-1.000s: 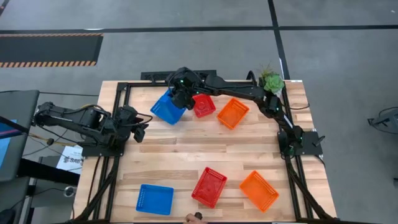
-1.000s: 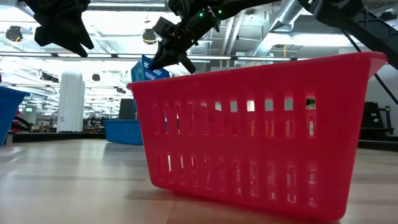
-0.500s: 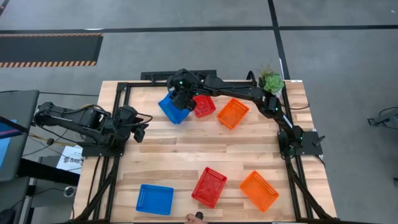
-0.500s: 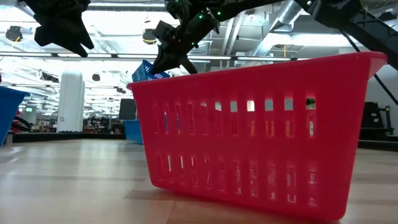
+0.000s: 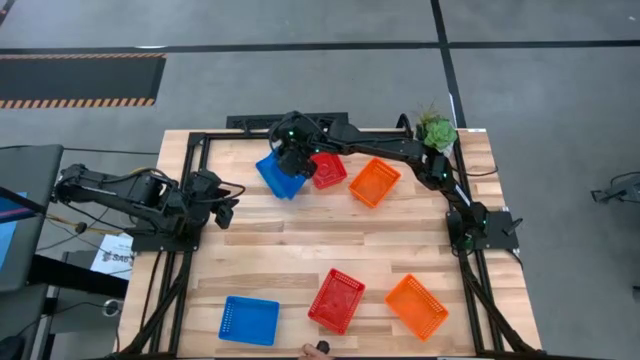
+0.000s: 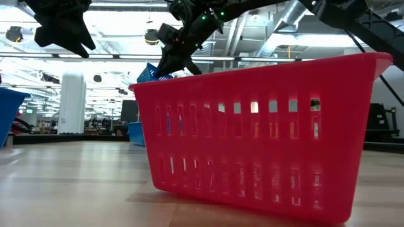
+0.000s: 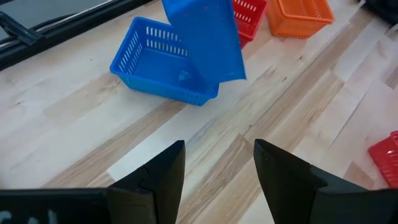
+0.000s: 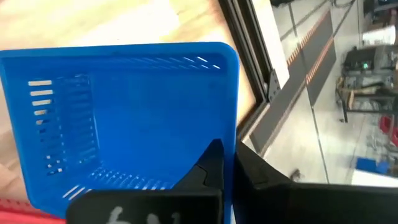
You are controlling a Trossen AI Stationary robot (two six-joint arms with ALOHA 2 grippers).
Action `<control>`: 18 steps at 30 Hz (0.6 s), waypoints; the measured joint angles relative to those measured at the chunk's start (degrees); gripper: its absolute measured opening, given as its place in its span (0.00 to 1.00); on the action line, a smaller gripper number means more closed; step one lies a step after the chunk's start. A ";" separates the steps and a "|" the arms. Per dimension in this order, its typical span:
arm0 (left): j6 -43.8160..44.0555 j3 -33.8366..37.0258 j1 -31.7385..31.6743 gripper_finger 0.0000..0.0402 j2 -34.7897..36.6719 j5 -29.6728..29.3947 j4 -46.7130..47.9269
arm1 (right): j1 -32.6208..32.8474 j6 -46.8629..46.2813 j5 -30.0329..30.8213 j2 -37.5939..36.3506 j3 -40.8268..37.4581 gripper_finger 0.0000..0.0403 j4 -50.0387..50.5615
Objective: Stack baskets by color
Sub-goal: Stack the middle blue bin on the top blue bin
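Note:
My right gripper (image 5: pixel 291 157) reaches across the far side of the table and is shut on a blue basket (image 7: pixel 208 37). It holds that basket steeply tilted above a second blue basket (image 7: pixel 161 62), which rests on its bottom on the table. Beside them at the far side stand a red basket (image 5: pixel 328 169) and an orange basket (image 5: pixel 374 181). Along the near edge lie a blue basket (image 5: pixel 248 320), a red basket (image 5: pixel 336 300) and an orange basket (image 5: pixel 416 306). My left gripper (image 5: pixel 228 206) hangs open at the table's left with nothing between its fingers. My right gripper pinches one wall of the blue basket at its upper rim (image 8: pixel 235 134), with one finger (image 8: pixel 208 167) inside the basket and the other outside. The fingers slant down from the table's right. The basket hangs tilted below them, its bottom facing the table's left, clear of the basket beneath.
A white pot with a green plant (image 5: pixel 436 130) stands at the far right corner. A black frame (image 5: pixel 200 140) runs along the table's edges. Bare wood lies across the middle of the table between the far and near rows of baskets.
The lower blue basket has shifted a little toward the table's right, and more of it is now beneath the held blue basket. My right gripper has stayed shut on it and has hardly moved.

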State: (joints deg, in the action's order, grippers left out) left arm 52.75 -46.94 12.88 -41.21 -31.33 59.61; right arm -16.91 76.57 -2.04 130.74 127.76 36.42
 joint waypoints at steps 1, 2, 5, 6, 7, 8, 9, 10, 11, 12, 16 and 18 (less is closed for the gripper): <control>0.29 -0.01 -0.01 0.45 -0.01 0.00 0.00 | 0.00 -0.02 1.17 -0.02 0.00 0.05 -0.06; 0.37 0.00 0.00 0.45 -0.02 -0.02 0.00 | 0.08 -0.02 2.39 -0.01 0.00 0.06 -0.06; 0.41 -0.01 -0.01 0.45 -0.02 -0.01 0.00 | 0.05 -0.04 3.93 -0.01 0.00 0.08 0.02; 0.41 0.00 -0.01 0.45 0.00 -0.02 0.00 | 0.04 -0.04 3.99 0.00 0.00 0.08 0.01; 0.41 0.00 -0.01 0.45 -0.01 -0.02 0.00 | 0.04 -0.03 4.03 -0.01 0.00 0.08 0.00; 0.42 0.00 0.00 0.45 0.00 -0.02 0.00 | 0.07 -0.04 4.04 0.00 0.00 0.08 0.00; 0.43 0.00 0.00 0.45 -0.02 -0.02 0.00 | 0.13 -0.14 4.05 0.00 0.00 0.07 0.03; 0.50 0.00 0.00 0.45 0.00 -0.02 0.00 | 0.22 -0.37 4.15 0.00 0.00 0.06 0.03; 0.50 -0.01 -0.01 0.45 0.00 -0.02 0.00 | 0.35 -0.79 4.42 0.00 0.00 0.06 0.00; 0.50 0.00 0.00 0.45 0.00 -0.02 0.00 | 0.58 -1.39 5.16 -0.01 0.00 0.05 -0.05; 0.46 0.00 -0.02 0.45 0.00 -0.07 0.00 | 1.40 -1.53 8.39 -0.01 0.00 0.04 -0.08; 0.43 0.00 0.00 0.45 -0.02 -0.13 -0.02 | 1.81 -1.55 9.32 0.00 0.00 0.05 -0.11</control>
State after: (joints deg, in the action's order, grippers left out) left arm 53.19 -46.94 12.88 -41.23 -31.46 59.60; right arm -15.10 75.02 7.27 130.74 127.76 36.32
